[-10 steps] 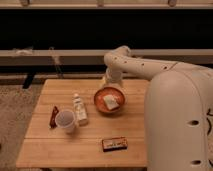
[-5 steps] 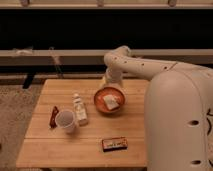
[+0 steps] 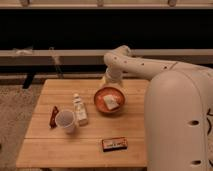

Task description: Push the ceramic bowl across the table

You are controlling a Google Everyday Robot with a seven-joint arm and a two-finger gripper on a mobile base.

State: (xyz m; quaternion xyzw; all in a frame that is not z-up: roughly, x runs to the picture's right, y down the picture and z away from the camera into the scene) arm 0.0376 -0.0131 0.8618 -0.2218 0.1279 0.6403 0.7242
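Observation:
The ceramic bowl (image 3: 109,99) is orange-red and shallow, with a pale whitish chunk inside, and sits right of centre on the light-brown wooden table (image 3: 60,150). The white arm bends down from the right to the table's far edge. The gripper (image 3: 106,81) is just behind the bowl's far rim, largely hidden by the wrist. I cannot tell whether it touches the bowl.
A white translucent plastic cup (image 3: 65,121) stands at the left front. A small white bottle (image 3: 79,110) lies beside it, and a dark red packet (image 3: 53,116) to its left. A dark snack bar (image 3: 114,144) lies near the front edge. The robot's body (image 3: 180,125) fills the right.

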